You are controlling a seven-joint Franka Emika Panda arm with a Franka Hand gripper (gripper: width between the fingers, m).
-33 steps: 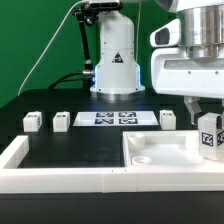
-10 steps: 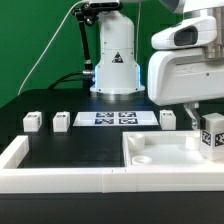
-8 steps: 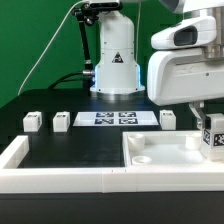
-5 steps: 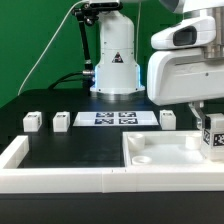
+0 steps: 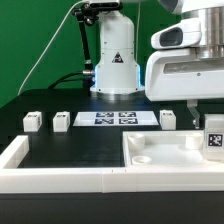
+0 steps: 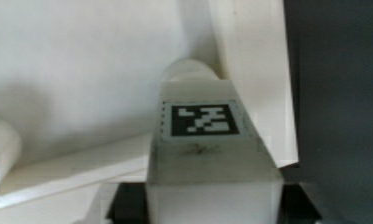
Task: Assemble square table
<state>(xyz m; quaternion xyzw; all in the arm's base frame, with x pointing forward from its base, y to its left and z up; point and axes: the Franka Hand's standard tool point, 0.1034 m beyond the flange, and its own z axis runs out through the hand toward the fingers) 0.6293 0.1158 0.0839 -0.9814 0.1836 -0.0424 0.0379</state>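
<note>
Wrist view: your hand point(image 6: 209, 196) is clamped on a leg point(image 6: 204, 120) at the slab point(image 6: 76, 60) edge; tilt it and it seats crooked.

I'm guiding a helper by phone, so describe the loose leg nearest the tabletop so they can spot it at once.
Start at the marker board on the black table. Just past its end on the exterior view's right stands one small white leg. It is alone on that side; two other loose legs sit past the opposite end, and a fourth leg is in the gripper.
</note>
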